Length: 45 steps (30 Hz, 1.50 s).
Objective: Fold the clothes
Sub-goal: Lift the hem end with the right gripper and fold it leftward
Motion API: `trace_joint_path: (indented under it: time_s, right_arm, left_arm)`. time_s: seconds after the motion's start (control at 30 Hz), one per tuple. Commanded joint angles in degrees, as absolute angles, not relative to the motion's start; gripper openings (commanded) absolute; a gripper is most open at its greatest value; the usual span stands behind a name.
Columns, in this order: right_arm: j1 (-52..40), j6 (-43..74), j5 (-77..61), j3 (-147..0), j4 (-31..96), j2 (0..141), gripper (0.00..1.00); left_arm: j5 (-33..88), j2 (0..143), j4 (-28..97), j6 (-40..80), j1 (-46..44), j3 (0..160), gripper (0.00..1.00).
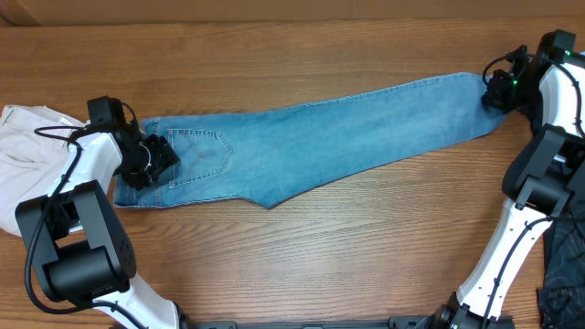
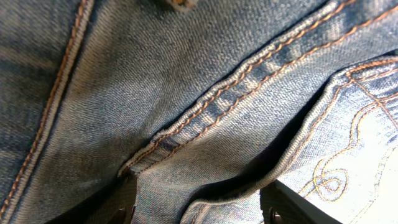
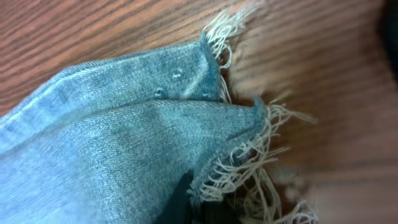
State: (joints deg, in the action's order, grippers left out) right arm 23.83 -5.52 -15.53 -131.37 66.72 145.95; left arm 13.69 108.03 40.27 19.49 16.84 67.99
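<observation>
The jeans (image 1: pixel 338 137) are lying flat across the middle of the wooden surface (image 1: pixel 320 265). They are folded lengthwise, with the waist pointing to the robot's left and the legs running up to the right. The back pocket (image 1: pixel 206 151) is facing up near the waist end.

The left end effector (image 1: pixel 151 163) is resting on the waist end, just beside the back pocket. In the left wrist view, its fingers (image 2: pixel 126 213) are standing apart at the bottom edge, with a ridge of denim and an orange-stitched seam (image 2: pixel 236 93) lying between them. They are not gripping that ridge.

The right end effector (image 1: pixel 501 91) is sitting at the far end of the legs. It is closed narrow on the jeans at the frayed hem (image 3: pixel 249 155). In the right wrist view, the two hem layers are bunching together toward the fingertips, and loose white threads are trailing over the surface.

White trousers (image 1: pixel 27 151) are lying at the left edge of the surface, near the waist of the jeans. A black garment (image 1: pixel 559 274) is showing at the lower right edge, well apart from the jeans.
</observation>
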Motion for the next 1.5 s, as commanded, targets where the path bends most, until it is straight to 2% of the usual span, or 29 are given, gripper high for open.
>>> trace_joint_path:
  time_s: [0.0, 0.23, 0.57, 0.9, 1.13, 1.27, 1.3, 1.37, 1.47]
  right_arm:
    - [21.58, -4.25, -13.52, -135.09, 69.89, 137.08, 0.04]
    - [15.16, -4.21, -13.63, -135.09, 79.24, 132.86, 0.04]
    - [-3.25, -1.08, -14.70, -135.09, 87.53, 132.44, 0.04]
    - [-23.44, 9.28, -15.00, -135.04, 86.87, 132.51, 0.04]
    - [-32.25, 12.93, -15.05, -133.53, 81.78, 132.62, 0.04]
    - [-34.89, 12.53, -15.09, -133.43, 79.94, 132.62, 0.13]
    - [-35.31, 11.81, -15.07, -133.45, 79.75, 132.62, 0.18]
    - [-35.62, 9.98, -14.98, -133.47, 79.79, 132.62, 0.36]
    - [-34.96, 9.87, -12.01, -133.62, 80.82, 132.51, 0.35]
  left_arm:
    - [11.66, 109.38, 40.25, 19.73, 16.80, 68.31, 0.68]
    - [11.68, 109.38, 40.60, 19.70, 16.78, 68.31, 0.68]
    - [11.68, 109.38, 41.76, 19.68, 16.78, 68.31, 0.69]
    - [11.66, 109.38, 41.76, 19.22, 16.80, 68.31, 0.70]
    - [11.68, 109.38, 41.78, 18.17, 16.80, 68.31, 0.72]
    - [11.66, 109.38, 41.93, 17.08, 16.78, 68.31, 0.72]
    - [11.66, 109.38, 41.95, 17.08, 16.80, 68.31, 0.72]
    - [11.73, 109.38, 42.00, 17.10, 16.80, 68.31, 0.73]
    - [13.17, 109.23, 42.22, 16.16, 16.80, 68.38, 0.73]
